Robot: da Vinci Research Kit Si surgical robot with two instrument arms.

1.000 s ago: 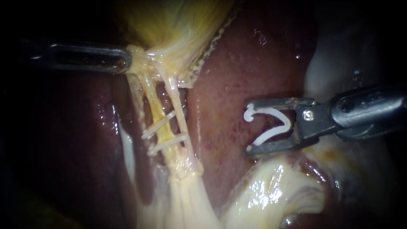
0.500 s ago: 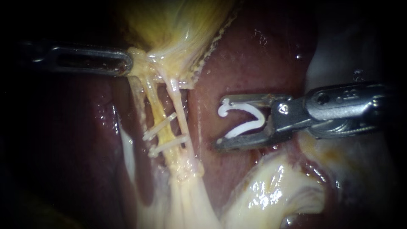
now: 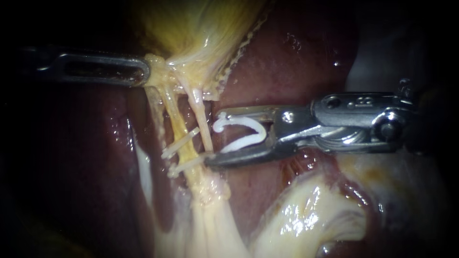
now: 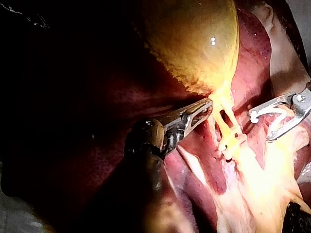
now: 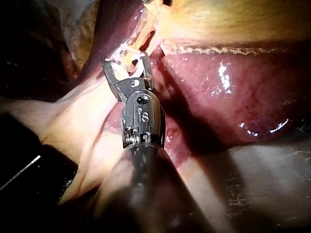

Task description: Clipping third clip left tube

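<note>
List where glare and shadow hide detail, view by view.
Endoscope view: borders dark, left instrument half in shadow, clip well lit, glare on pale tissue. Left wrist view: gallbladder bright, liver beside it black. Right wrist view: glints on liver, shaft of right instrument shadowed.

1. The right instrument [image 3: 213, 138] is bright, polished metal with glints on it.
2. The left instrument [image 3: 142, 71] is duller grey metal.
3. The clip [image 3: 260, 131] looks like smooth white plastic.
4. The liver [image 3: 287, 62] is wet and glossy.
5. The gallbladder [image 3: 191, 28] glistens, finely streaked.

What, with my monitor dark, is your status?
Left instrument shut on yellowish gallbladder tissue. Right instrument holds open white plastic clip, short of yellow left tube. Pale right tube between.
</note>
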